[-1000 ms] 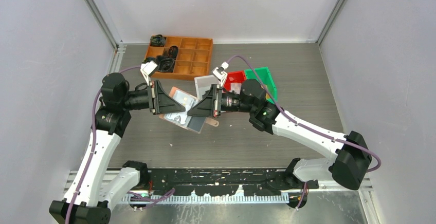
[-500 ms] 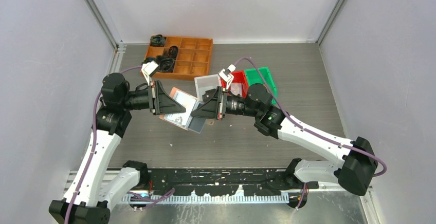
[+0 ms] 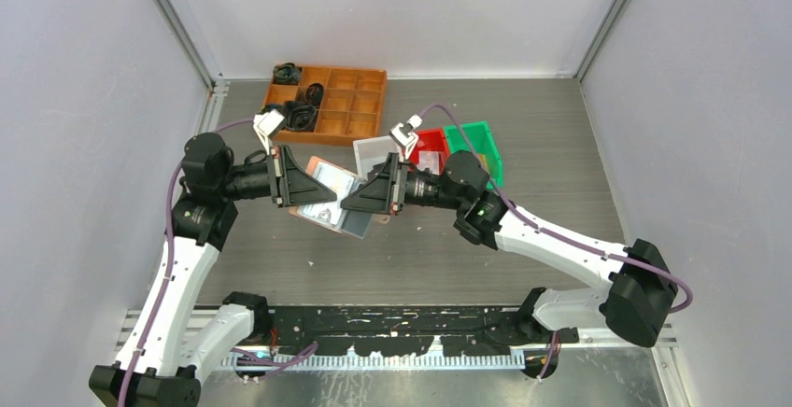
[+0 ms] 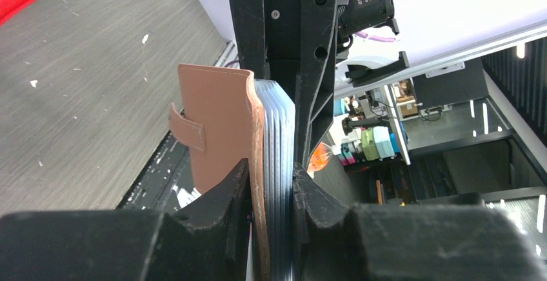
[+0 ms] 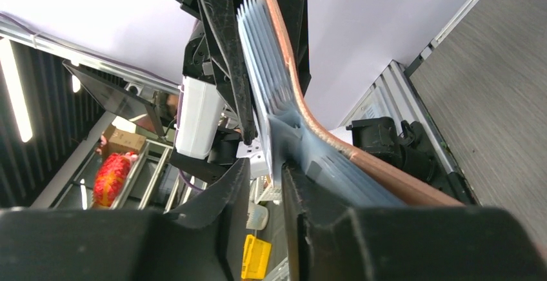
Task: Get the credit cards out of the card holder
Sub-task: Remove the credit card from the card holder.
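The salmon-pink card holder [image 4: 216, 120] hangs in the air between both arms, its snap tab pointing right. My left gripper [image 4: 271, 168] is shut on the pink cover and the stack of clear bluish sleeves [image 4: 276, 120]. From the opposite side, my right gripper [image 5: 264, 165] stands open around one thin sleeve edge, which lies against its right finger. The sleeves [image 5: 268, 68] fan out beside the pink cover [image 5: 361, 158]. The credit cards cannot be told apart from the sleeves edge-on. From above, the holder [image 3: 325, 183] sits between the left gripper [image 3: 308, 188] and the right gripper [image 3: 350, 200].
An orange compartment tray [image 3: 360, 99] with black items stands at the back left. A white bin [image 3: 372, 150], a red bin [image 3: 431, 138] and a green bin [image 3: 476, 141] stand behind the right wrist. A grey flat piece [image 3: 360, 223] lies below the grippers.
The right gripper's jaws have parted from shut to a small gap. The right wrist shifted slightly right and came back. The left gripper keeps hold of the holder in place.
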You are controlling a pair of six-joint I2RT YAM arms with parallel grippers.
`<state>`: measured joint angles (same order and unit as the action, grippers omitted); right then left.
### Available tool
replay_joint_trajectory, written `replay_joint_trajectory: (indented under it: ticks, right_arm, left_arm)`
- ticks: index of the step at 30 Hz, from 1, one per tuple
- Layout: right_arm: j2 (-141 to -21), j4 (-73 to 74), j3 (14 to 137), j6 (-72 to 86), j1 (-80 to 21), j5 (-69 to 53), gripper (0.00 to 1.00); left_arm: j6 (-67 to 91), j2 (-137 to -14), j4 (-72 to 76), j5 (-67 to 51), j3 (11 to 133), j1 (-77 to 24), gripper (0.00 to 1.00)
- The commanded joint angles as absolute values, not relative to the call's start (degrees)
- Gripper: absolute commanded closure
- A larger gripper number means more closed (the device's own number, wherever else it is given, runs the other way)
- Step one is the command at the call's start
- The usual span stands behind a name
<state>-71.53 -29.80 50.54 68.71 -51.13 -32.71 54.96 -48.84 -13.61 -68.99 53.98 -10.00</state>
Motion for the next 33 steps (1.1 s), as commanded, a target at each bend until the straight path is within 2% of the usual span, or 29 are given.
replay_joint_trajectory:
  ticks: [1, 4, 7, 11, 13, 15, 17, 22, 24, 28, 33]
  right_arm:
    - [-75.1, -31.2, 53.6, 69.6, -52.3, -29.7, 0.73]
    - [-75.9, -31.6, 54.3, 70.0, -52.6, -29.7, 0.8]
    - [-75.0, -31.6, 53.4, 69.4, -52.6, -29.4, 0.93]
    - [-73.1, -31.7, 51.3, 68.6, -52.6, -29.2, 0.99]
    - [-71.9, -32.1, 49.7, 68.4, -52.4, -28.9, 0.99]
    - [-71.0, -32.5, 48.4, 68.5, -52.5, -28.3, 0.99]
    - [-70.4, -33.0, 47.5, 68.6, -52.4, -28.2, 0.99]
    - [-69.0, -33.3, 45.8, 68.6, -52.2, -28.0, 0.99]
    - [-68.5, -33.4, 45.0, 68.6, -52.2, -27.7, 0.99]
    - [-67.8, -33.5, 43.9, 68.5, -52.2, -27.7, 0.99]
    - [-67.1, -33.5, 42.4, 68.3, -52.2, -27.3, 0.99]
  left_arm:
    - [53.6, -46.2, -11.5, -72.2, 55.8, -10.7, 0.75]
    - [52.5, -46.0, -12.3, -72.4, 55.9, -10.7, 0.72]
    - [52.4, -45.8, -12.8, -72.8, 56.5, -10.7, 0.69]
    - [53.3, -46.0, -12.6, -73.2, 57.1, -10.7, 0.6]
    - [55.1, -46.1, -11.5, -73.5, 57.2, -10.7, 0.54]
    - [56.5, -46.2, -10.1, -73.7, 57.1, -10.7, 0.53]
    - [57.4, -46.4, -9.2, -73.9, 56.9, -10.7, 0.57]
    - [58.7, -46.8, -7.8, -73.8, 57.0, -10.6, 0.78]
    - [59.0, -46.9, -7.4, -73.6, 57.1, -10.6, 0.8]
    - [59.6, -47.0, -7.2, -73.5, 57.1, -10.5, 0.77]
    - [59.7, -47.0, -7.3, -73.7, 57.7, -10.5, 0.63]
